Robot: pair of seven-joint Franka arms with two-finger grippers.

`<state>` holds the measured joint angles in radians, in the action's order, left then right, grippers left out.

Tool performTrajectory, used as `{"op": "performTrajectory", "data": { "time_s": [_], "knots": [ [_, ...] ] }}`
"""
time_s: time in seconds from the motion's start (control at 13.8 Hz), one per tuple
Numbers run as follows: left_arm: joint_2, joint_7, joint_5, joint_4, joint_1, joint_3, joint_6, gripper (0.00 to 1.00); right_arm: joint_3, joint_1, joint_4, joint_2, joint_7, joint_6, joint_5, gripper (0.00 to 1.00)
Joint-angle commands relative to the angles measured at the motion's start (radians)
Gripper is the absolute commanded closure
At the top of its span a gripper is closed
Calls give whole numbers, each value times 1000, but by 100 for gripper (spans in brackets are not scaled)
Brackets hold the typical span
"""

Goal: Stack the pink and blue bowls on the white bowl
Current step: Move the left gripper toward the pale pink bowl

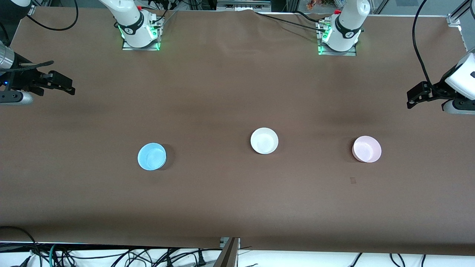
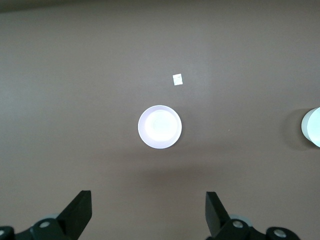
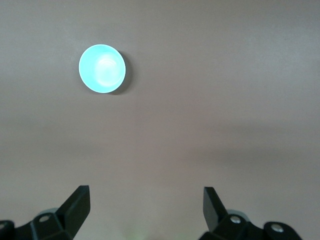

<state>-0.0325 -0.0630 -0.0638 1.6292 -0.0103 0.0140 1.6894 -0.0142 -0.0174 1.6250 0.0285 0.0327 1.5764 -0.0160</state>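
Observation:
Three bowls stand apart in a row on the brown table. The white bowl [image 1: 264,140] is in the middle. The blue bowl [image 1: 151,156] [image 3: 102,68] is toward the right arm's end. The pink bowl [image 1: 366,149] [image 2: 159,126] is toward the left arm's end. My left gripper [image 1: 412,97] [image 2: 148,200] hangs open and empty in the air at its end of the table, away from the pink bowl. My right gripper [image 1: 66,86] [image 3: 146,197] hangs open and empty at its own end, away from the blue bowl. The white bowl's rim [image 2: 312,127] shows at the edge of the left wrist view.
A small pale tag [image 1: 353,180] [image 2: 177,79] lies flat on the table, nearer to the front camera than the pink bowl. Both arm bases [image 1: 139,31] [image 1: 339,37] stand along the table's edge farthest from the front camera. Cables hang below the table's near edge.

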Motion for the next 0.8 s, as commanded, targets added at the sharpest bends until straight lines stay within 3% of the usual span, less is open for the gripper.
{"op": "performTrajectory", "data": {
  "time_s": [0.0,0.73],
  "knots": [
    [-15,-6,12,-34,-2,7,-17,0,5,2,-20,4,0,-22,-1,0],
    [-27,-1,7,-34,-5,3,-17,0,5,-1,-20,5,-2,-21,-1,0]
  ]
}}
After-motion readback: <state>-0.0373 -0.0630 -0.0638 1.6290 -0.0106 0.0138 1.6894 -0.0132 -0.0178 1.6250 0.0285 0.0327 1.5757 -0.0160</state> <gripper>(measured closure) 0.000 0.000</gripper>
